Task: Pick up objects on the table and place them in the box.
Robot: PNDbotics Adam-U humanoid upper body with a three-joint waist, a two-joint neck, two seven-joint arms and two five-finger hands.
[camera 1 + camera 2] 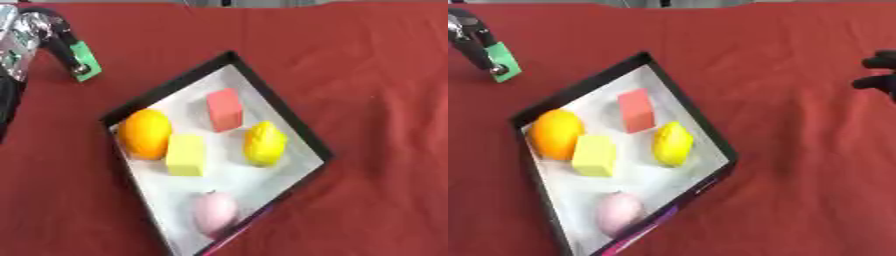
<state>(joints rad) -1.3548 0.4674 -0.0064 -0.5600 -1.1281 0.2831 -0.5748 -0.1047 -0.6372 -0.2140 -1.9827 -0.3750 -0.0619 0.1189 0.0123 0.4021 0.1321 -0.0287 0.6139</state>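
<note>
Red cloth covers the desk [376, 75]; black-rimmed box [289, 107] with pale lining holds a round orange [145, 134], yellow block [186, 155], red block [225, 109], lemon-like yellow fruit [264, 143] and pinkish rounded piece [214, 211]. Left hand [66, 47], upper left, fingers pinching a flat green block [85, 60] outside the box; advisable to carry it over the rim, release above bare lining. Right hand [878, 75] at right edge; finger state cannot be told.

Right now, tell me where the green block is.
The green block is at the far left, pinched in the left hand, outside the box beyond its far-left wall.
</note>
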